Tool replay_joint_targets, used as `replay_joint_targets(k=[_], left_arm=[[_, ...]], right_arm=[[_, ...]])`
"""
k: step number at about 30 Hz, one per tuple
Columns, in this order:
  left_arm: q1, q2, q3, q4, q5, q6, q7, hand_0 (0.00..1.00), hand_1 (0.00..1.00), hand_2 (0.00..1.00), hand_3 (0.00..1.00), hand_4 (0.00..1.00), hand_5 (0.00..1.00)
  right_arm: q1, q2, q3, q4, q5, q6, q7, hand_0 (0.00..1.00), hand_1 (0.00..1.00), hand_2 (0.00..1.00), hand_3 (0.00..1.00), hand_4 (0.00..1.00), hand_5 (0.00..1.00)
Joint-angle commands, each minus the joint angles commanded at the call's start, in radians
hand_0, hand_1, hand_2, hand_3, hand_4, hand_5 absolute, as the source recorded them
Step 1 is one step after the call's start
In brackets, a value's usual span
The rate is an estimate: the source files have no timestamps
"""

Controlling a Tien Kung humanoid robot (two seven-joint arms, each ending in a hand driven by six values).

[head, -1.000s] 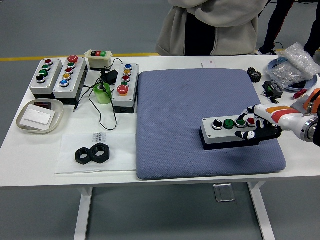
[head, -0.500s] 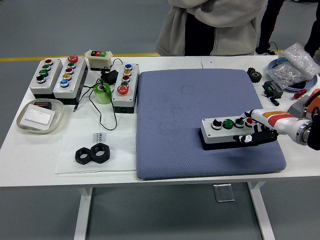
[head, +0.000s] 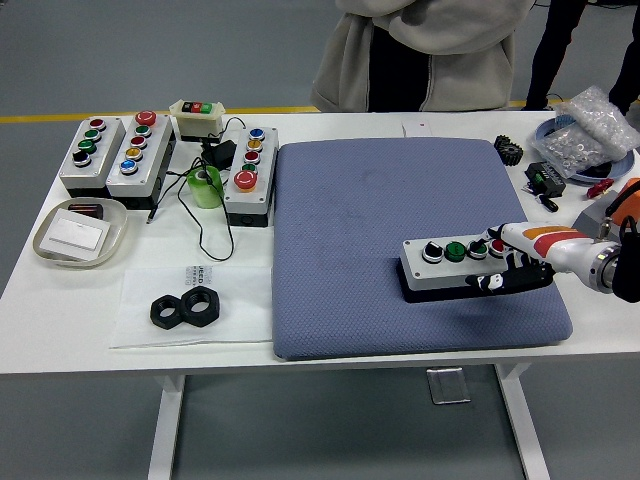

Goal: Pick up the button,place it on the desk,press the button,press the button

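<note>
A grey button box [head: 450, 268] with a black base lies on the blue mat [head: 380, 200], right of the mat's middle. Its top carries a black knob, a green button [head: 456, 250], a further dark button and a red button [head: 497, 246] at the right end. My right hand [head: 503, 262] comes in from the right edge and closes around that right end. A white finger [head: 508, 236] lies over the red button, while black fingers [head: 505, 282] run along the box's front face. The box rests flat on the mat. No left arm shows.
Several other button boxes [head: 118, 152] stand at the back left beside a green tape roll [head: 206, 186]. A white tray [head: 80, 232] and two black nuts [head: 185, 308] lie front left. Bags of parts [head: 590, 130] sit at the back right. A person [head: 425, 50] stands behind the table.
My right wrist has moved slightly to the left and lower. The fingers have flattened along the box's front. The box has moved slightly to the left.
</note>
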Motion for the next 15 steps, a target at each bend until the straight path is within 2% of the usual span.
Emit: replay_joint_targets(k=[15], left_arm=[[-0.001, 0.0, 0.003, 0.0, -0.006, 0.0, -0.002, 0.702, 0.831, 0.891, 0.825, 0.64, 0.998]], right_arm=[[0.005, -0.001, -0.006, -0.004, 0.001, 0.007, -0.004, 0.277, 0.181, 0.258, 0.762, 0.785, 0.695]])
